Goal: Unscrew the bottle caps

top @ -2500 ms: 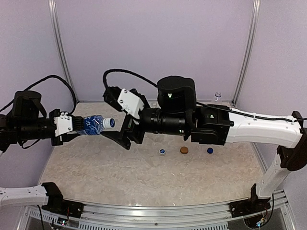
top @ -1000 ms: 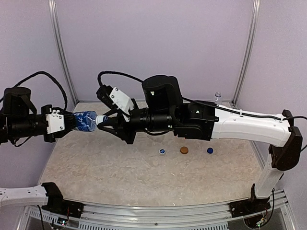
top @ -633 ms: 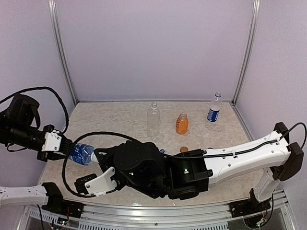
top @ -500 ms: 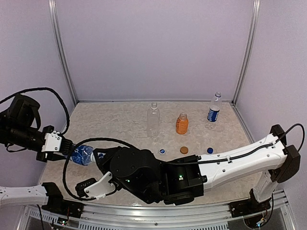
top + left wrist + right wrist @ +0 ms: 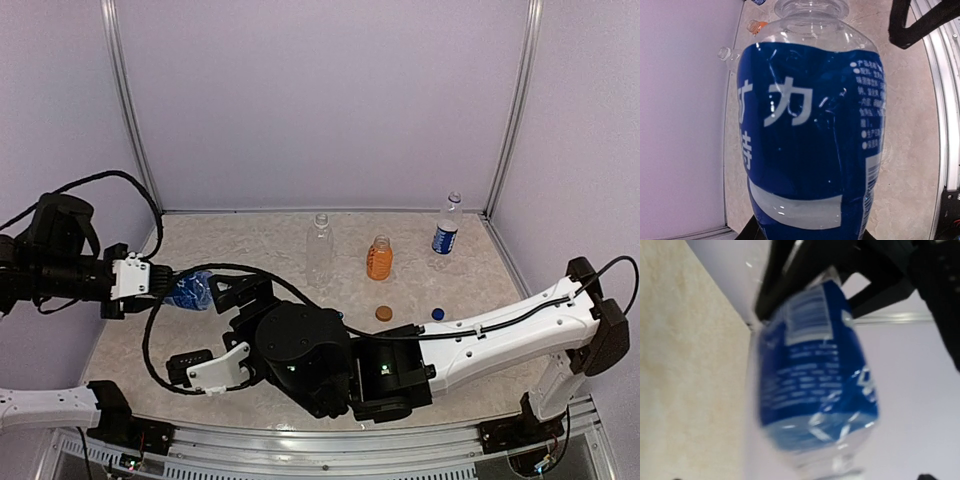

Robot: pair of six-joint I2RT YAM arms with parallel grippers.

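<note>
Bottle (image 5: 192,290), held by its base in the left gripper (image 5: 160,288), points its neck rightward toward the right gripper (image 5: 222,293).

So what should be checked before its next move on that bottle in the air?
1. Is the left gripper clamped on the held bottle? ok.
2. Is the right gripper at its neck end? ok.
3. Has the right gripper hold of the cap? no, it is open.
4. Is the cap on at all? cannot tell.
5. Are the clear bottle, orange bottle and far blue-label bottle upright, out of the way? ok.
</note>
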